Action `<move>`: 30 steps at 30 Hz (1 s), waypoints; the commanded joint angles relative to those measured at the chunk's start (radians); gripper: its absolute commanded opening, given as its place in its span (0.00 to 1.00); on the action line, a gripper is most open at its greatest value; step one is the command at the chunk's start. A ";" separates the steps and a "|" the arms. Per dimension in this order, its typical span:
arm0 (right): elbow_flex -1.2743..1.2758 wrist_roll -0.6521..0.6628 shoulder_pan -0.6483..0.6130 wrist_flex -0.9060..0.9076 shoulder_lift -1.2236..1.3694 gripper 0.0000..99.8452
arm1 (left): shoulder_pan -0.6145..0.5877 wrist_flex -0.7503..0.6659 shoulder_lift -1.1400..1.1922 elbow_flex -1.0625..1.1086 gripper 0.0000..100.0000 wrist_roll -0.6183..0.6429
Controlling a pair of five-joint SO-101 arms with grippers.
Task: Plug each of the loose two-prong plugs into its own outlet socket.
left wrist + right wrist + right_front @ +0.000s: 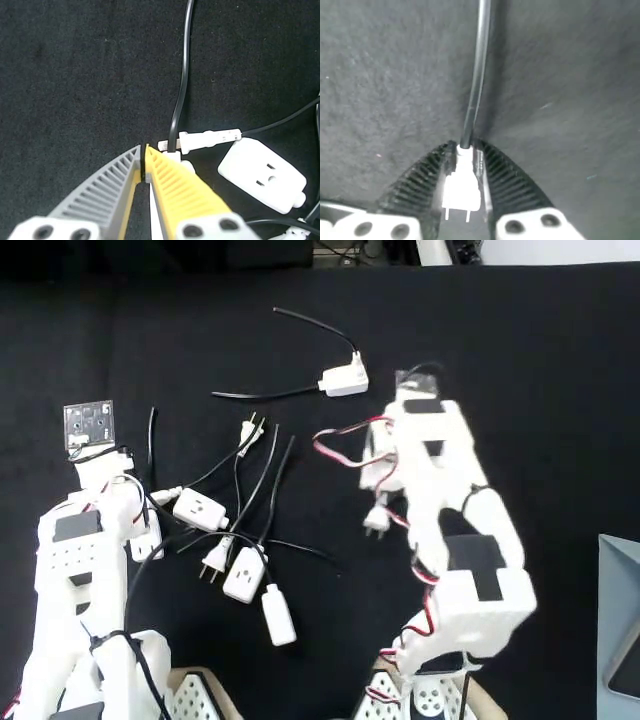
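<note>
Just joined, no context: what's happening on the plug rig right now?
Plugs are being sorted out on a black table, and nothing seen up close is inserted yet. The right pincer is shut on a white plug, with the prongs pointing back toward the wrist and the black cord trailing ahead. The left pincer is shut. Its tips sit beside a second plug, which lies unplugged next to an outlet socket. Whether it grips anything is unclear.

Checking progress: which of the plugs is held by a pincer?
The white plug clamped in the right pincer; one at the back is already in an outlet, and the other plugs lie loose on the black table.
</note>
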 commanded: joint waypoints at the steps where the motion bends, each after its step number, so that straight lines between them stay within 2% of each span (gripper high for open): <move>1: -0.054 0.259 0.061 -0.006 -0.117 0.01 | -0.001 -0.021 -0.014 -0.007 0.03 0.002; 3: -0.051 0.327 0.060 -0.006 -0.140 0.01 | -0.001 -0.021 -0.014 -0.007 0.03 0.002; 5: -0.051 0.330 0.058 -0.003 -0.153 0.04 | -0.001 -0.021 -0.014 -0.007 0.03 0.002; 9: -0.053 0.333 0.058 0.023 -0.162 0.18 | -0.001 -0.021 -0.014 -0.007 0.03 0.002; 11: -0.053 0.336 0.057 0.052 -0.162 0.22 | -0.001 -0.021 -0.014 -0.007 0.03 0.002; 19: -0.048 0.331 0.064 0.140 -0.162 0.22 | -0.001 -0.021 -0.014 -0.007 0.03 0.002; 23: -0.018 0.331 0.114 0.130 -0.154 0.22 | -0.001 -0.021 -0.014 -0.007 0.03 0.002; 30: 0.013 0.331 0.110 0.104 -0.153 0.22 | -0.001 -0.021 -0.014 -0.007 0.03 0.002</move>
